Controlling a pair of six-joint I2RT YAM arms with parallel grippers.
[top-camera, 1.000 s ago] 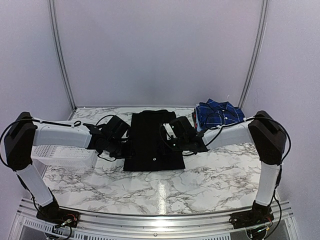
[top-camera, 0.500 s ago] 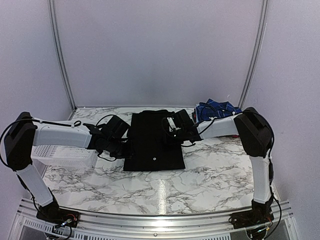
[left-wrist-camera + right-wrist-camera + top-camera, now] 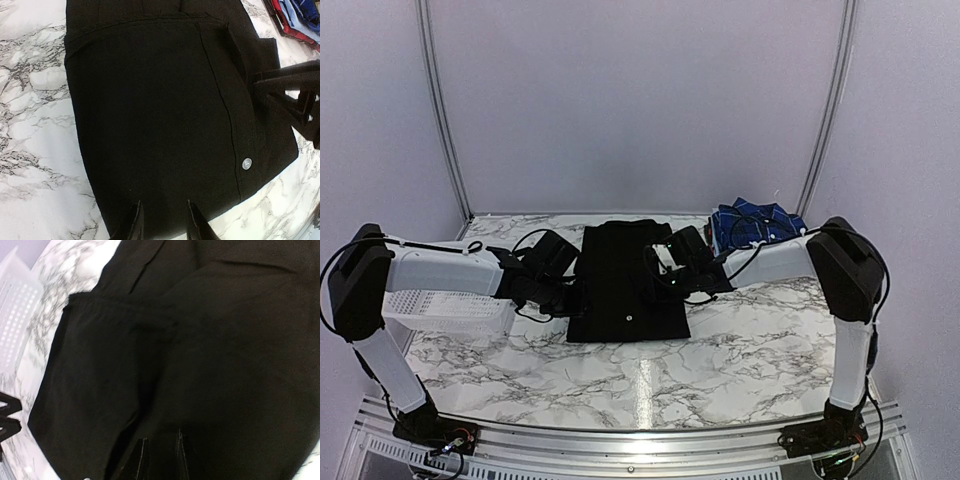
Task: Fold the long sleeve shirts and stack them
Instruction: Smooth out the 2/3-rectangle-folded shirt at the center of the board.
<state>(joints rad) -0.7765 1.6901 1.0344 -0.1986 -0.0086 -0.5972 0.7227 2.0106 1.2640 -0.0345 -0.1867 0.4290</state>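
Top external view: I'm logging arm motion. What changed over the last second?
The right claw moved toward the far edge along the right side of the black shirt, then came back nearly to its start. No visible grab or release. The left claw and the shirt stayed put.

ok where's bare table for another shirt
The marble table is bare in front of the black shirt, along the near edge. Crowded: left claw and right claw at the shirt, basket left, folded shirt stack far right.
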